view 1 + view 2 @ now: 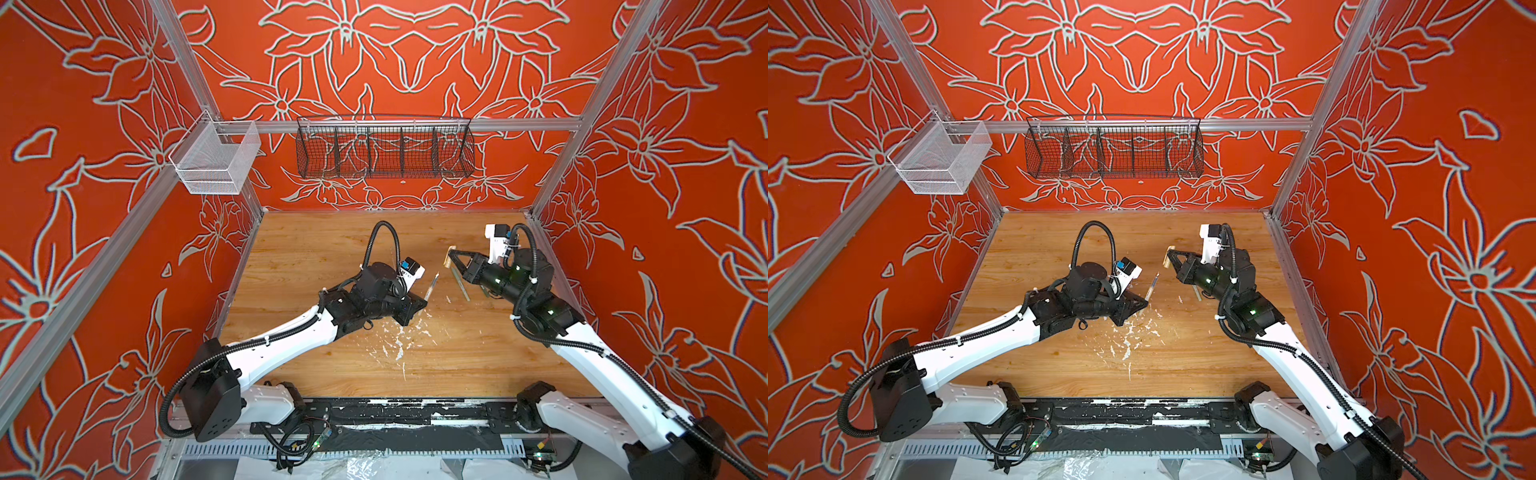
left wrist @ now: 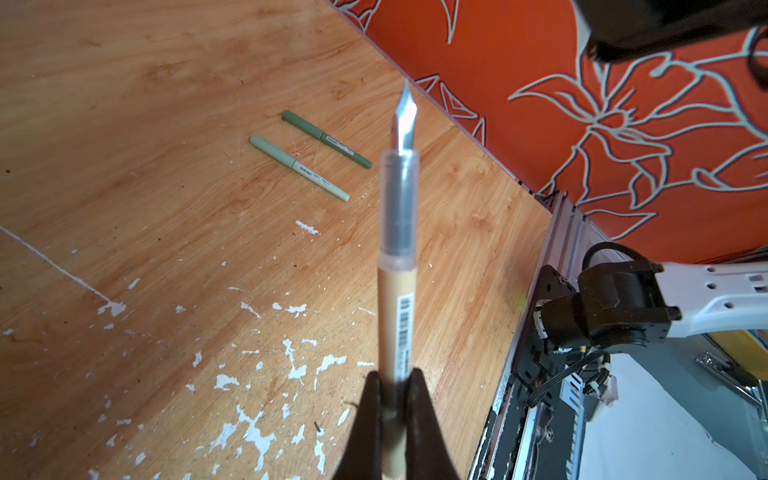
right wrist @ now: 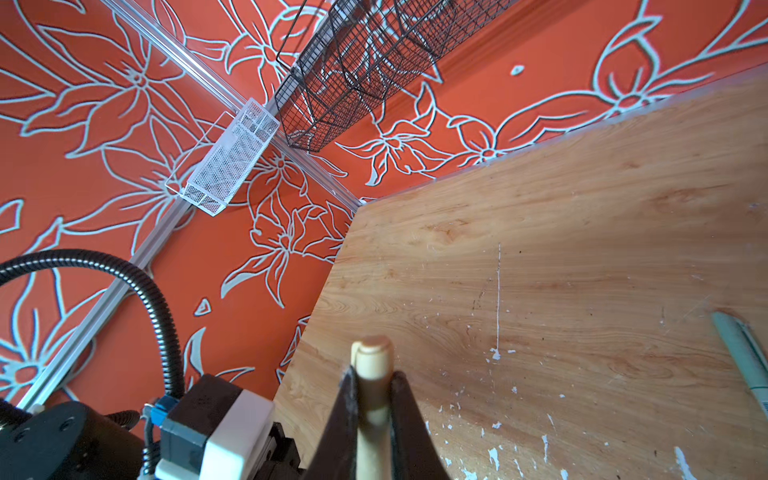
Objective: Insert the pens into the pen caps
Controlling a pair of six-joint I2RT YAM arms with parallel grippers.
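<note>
Pinching the lower barrel of a slim beige plastic pen (image 2: 397, 299), the left pincer (image 2: 392, 384) holds it raised above the wooden desk (image 2: 145, 166), with the silvery nib (image 2: 405, 120) bare and pointing away from the jaws. The right pincer (image 3: 372, 374) is pressed onto a short beige tubular cap (image 3: 372, 357), also clear of the desk, its rounded end poking past the fingertips. In both top views pen and cap are near each other but apart. A dark green pen (image 2: 327, 139) and a pale mint pen (image 2: 299, 168) lie parallel on the desk, not touching.
</note>
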